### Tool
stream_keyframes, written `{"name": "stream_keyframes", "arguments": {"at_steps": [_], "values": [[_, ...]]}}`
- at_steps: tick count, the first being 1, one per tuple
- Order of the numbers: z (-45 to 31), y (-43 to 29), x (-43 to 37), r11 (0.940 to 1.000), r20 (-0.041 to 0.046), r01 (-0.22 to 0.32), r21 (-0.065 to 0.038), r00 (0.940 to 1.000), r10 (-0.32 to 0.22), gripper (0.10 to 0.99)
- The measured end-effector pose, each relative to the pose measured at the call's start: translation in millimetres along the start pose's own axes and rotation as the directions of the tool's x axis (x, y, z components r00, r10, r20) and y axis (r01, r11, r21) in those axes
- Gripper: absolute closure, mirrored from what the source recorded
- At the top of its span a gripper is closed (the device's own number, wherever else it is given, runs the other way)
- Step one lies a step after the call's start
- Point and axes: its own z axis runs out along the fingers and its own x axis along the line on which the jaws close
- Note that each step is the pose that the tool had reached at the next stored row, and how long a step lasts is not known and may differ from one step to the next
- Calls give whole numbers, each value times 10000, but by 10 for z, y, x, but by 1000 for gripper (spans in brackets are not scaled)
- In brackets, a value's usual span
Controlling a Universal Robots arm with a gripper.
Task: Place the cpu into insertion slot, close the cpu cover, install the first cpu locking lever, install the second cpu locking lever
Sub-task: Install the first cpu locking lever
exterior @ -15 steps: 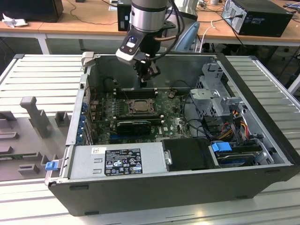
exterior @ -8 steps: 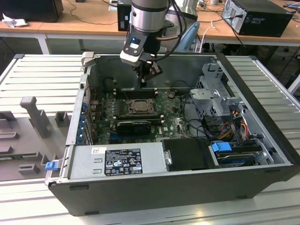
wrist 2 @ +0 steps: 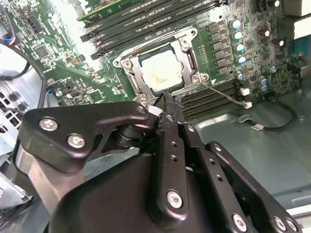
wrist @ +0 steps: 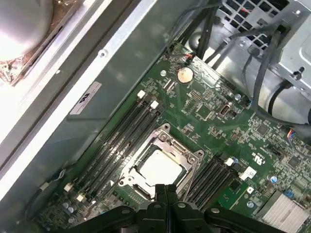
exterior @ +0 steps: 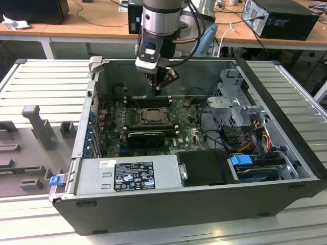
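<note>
The hand hovered clenched on nothing, fingertips pressed together, close over the socket's edge. Just past it the cpu lay seated in the insertion slot, with the cpu cover folded flat around its silver top. Farther off, long black memory slots crossed the green board.

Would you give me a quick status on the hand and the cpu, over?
Hand shut, empty, hovering near the slot. Cpu seated in insertion slot, cpu cover down over it. Nothing in the way.
</note>
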Motion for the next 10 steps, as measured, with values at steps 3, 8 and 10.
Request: {"name": "stream_keyframes", "arguments": {"at_steps": [3, 8, 10], "values": [[3, 0, 0, 9980, 16, 626, -18, 9980, -626, 980], [5, 0, 0, 9872, 36, 1594, -33, 9872, -1594, 980], [5, 0, 0, 9827, 39, 1851, -33, 9827, -1850, 980]]}}
